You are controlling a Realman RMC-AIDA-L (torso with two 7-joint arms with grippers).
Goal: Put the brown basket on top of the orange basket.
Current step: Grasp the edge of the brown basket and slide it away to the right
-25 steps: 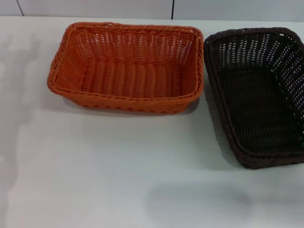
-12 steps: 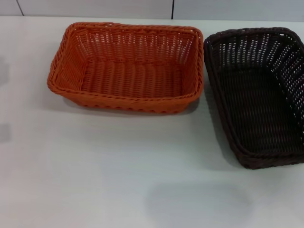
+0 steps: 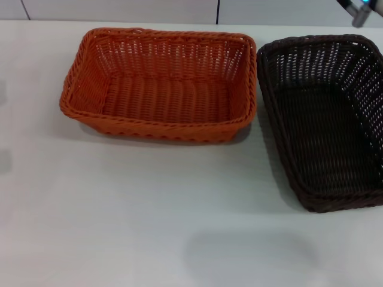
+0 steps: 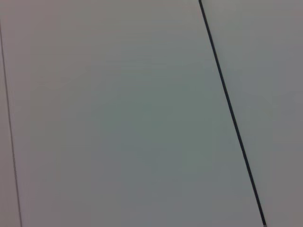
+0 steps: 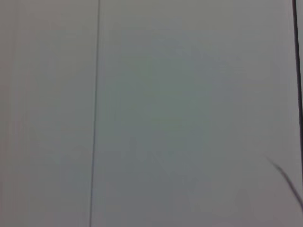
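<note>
orange basket [image 3: 158, 86] standing upright on the white table [image 3: 119, 209], toward the far side, long side facing the camera, open and holding nothing, braided rim unbroken all round. just right of the orange basket, near but seemingly not touching, only a narrow strip of table between the two rims: brown basket [image 3: 326, 119], also upright on the table, turned with its long side running away from the camera, holding nothing, its right edge cut off by the frame. not stacked; both resting flat on the table. beyond the orange basket, at the table's far edge, pale wall panels [image 3: 119, 9] with a dark vertical seam. up past the brown basket's far right corner, in the top corner of the head view: a small dark and grey piece of the right gripper [image 3: 358, 11] with a spot of blue light, above the table and clear of both baskets; too little showing to tell whether open or closed, nothing seen in its hold. no sign of the left gripper anywhere. left wrist view and right wrist view: only flat pale panels crossed by thin dark seams, neither basket in sight.
</note>
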